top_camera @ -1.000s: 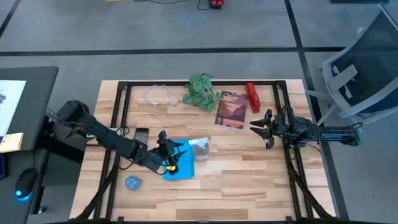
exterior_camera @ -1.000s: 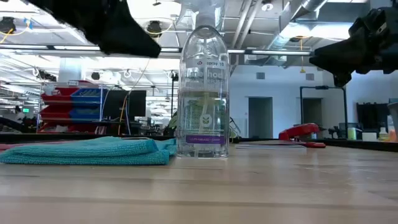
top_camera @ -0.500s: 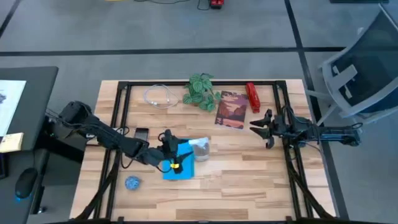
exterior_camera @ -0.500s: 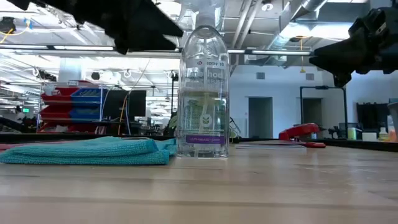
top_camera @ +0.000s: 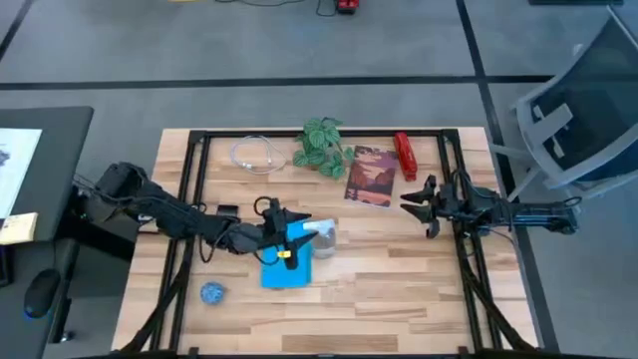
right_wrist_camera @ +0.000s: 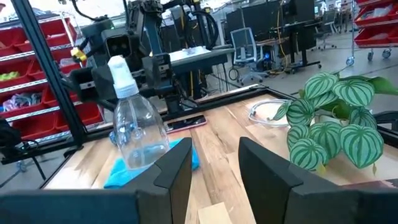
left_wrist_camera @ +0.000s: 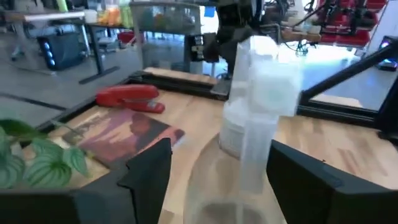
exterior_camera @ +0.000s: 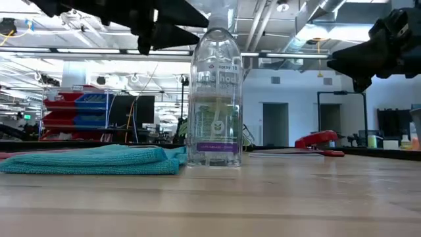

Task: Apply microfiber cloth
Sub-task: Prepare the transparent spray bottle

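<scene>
A wooden counter (top_camera: 399, 269) with a black frame is seen from above, standing on a grey floor; shelving with red bins is visible in the room behind. The left end effector (top_camera: 291, 235) is held above the counter with its fingers spread apart and nothing gripped. A clear spray bottle (top_camera: 320, 238) stands directly ahead of it, its white nozzle framed between the two fingers in the left wrist view. The microfiber cloth (top_camera: 289, 261) lies flat on the counter directly beneath the left end effector and touches the base of the bottle. A black phone (top_camera: 227, 212) lies behind this end effector, beside the arm. The right end effector (top_camera: 416, 207) is held well apart from the cloth, fingers open and empty. A book (top_camera: 371, 176), a red stapler (top_camera: 405, 155) and a potted plant (top_camera: 323, 147) lie beyond it.
</scene>
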`<action>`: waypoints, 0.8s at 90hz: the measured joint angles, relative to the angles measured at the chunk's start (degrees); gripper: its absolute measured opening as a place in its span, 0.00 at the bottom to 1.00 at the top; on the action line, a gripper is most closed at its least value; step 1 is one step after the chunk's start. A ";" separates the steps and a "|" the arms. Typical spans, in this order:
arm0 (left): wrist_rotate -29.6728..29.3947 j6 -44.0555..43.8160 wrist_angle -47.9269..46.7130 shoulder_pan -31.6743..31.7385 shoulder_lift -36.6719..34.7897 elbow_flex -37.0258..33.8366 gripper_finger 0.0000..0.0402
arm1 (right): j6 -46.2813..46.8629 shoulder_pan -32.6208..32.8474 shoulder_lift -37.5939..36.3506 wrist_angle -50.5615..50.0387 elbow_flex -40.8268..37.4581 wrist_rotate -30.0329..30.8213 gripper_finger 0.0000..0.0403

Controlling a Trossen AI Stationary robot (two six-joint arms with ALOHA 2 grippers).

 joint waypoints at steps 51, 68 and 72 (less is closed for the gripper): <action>13.03 0.77 3.04 3.78 -0.02 2.56 0.34 | -0.02 0.00 -0.01 0.02 0.02 -0.02 0.29; 13.68 1.27 -0.09 3.78 -0.05 3.77 0.18 | 2.01 0.00 -0.01 0.02 -0.01 -0.02 0.29; 13.64 1.35 -1.00 3.78 -0.11 4.07 0.13 | 3.29 0.00 0.00 0.12 0.01 -0.02 0.29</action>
